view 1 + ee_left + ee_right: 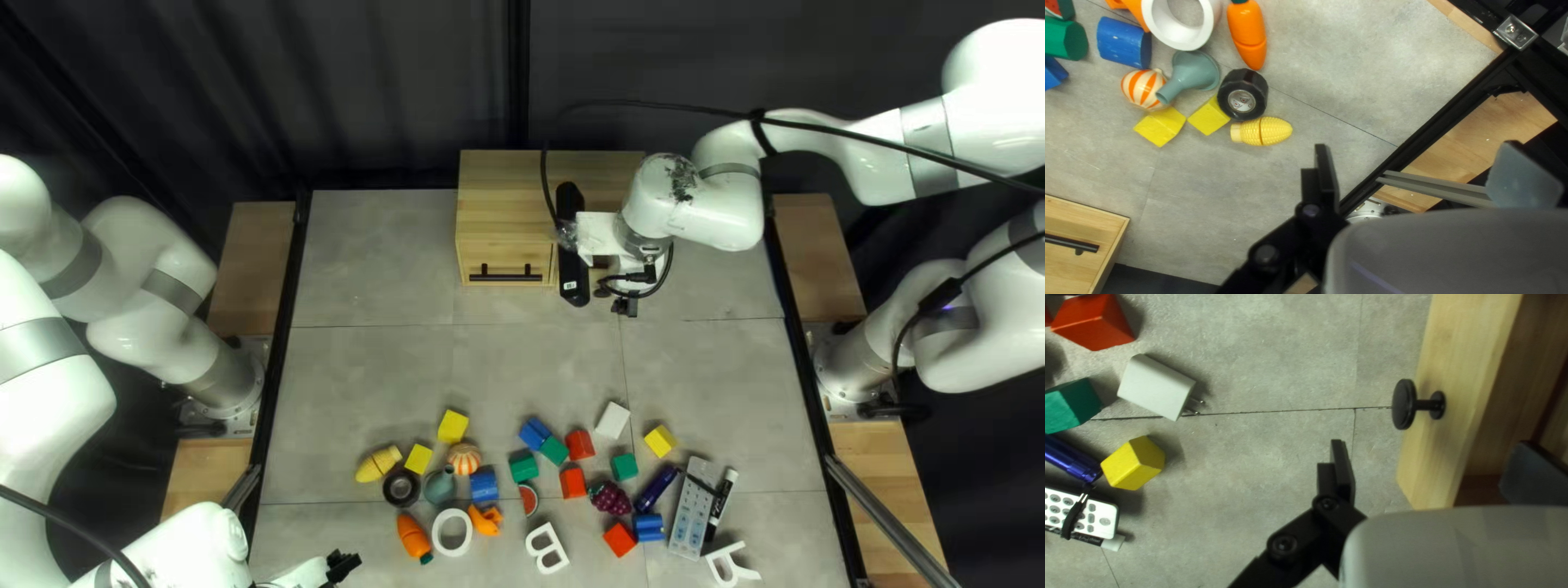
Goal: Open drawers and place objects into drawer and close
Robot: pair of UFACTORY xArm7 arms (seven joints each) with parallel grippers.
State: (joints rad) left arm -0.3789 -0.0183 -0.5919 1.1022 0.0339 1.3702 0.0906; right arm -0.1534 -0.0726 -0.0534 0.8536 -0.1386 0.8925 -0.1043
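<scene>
At the bottom of the top left view is my left gripper (pixel 343 564); in the left wrist view, my left gripper (pixel 1417 146) is open, holding nothing. My right gripper (pixel 626 305) is beside the wooden cabinet (pixel 512 207). In the right wrist view, my right gripper (pixel 1430 443) stands open, one finger on the table side of a partly open drawer (pixel 1462 365), the other over its inside. The drawer's round black knob (pixel 1403 404) lies ahead, between the lines of the fingers. A white plug adapter (pixel 1156 386) and yellow block (pixel 1133 463) lie on the table.
Near the table's front edge lie toy corn (pixel 379 464), a toy carrot (pixel 414 538), black tape (pixel 402 488), toy grapes (pixel 611 499), a remote (pixel 692 510), white letters and several coloured blocks. A bar handle (pixel 505 274) marks the cabinet's left drawer.
</scene>
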